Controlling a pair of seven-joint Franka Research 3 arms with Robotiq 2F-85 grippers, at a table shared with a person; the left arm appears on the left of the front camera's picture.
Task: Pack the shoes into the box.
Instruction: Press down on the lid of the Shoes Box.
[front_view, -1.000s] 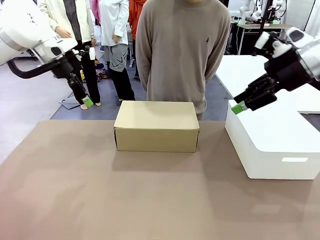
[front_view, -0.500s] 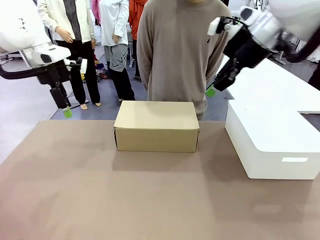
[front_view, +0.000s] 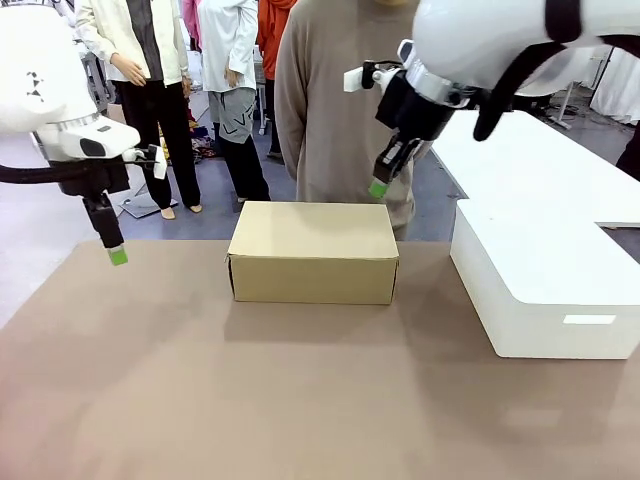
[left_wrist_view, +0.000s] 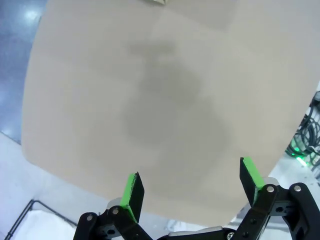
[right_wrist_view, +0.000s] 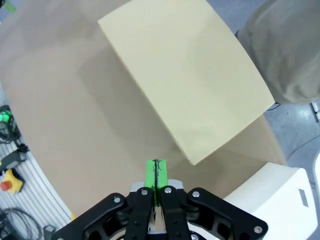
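Across a tan tabletop (front_view: 300, 400) shared with a person in a grey-brown sweater (front_view: 350, 110) at the far side, the box (front_view: 313, 251) sits shut near the far middle, its flat lid down and nothing resting on it. A white block (front_view: 545, 285) stands just to its right, apart from it. The right gripper (front_view: 378, 187) hangs above the box's far right corner with its green pads pressed together and nothing between them, as the right wrist view confirms (right_wrist_view: 156, 172). The left gripper (front_view: 118, 256) hovers high over the table's far left edge, well apart from the box; the left wrist view shows its jaws spread wide and empty (left_wrist_view: 190, 187) over bare tabletop. No shoes lie on the table or in either gripper, so packing has not begun, and the step in hand looks to be getting the lid up. To do that well, the right gripper would likely need to part its fingers, or use its closed tip as a wedge, and catch the lid's free edge rather than press down on the top, which would only pin it shut. Which long side carries the hinge cannot be told, so a gentle test lift is wise. The left gripper could steady the box's left end so the light carton does not slide toward the person.
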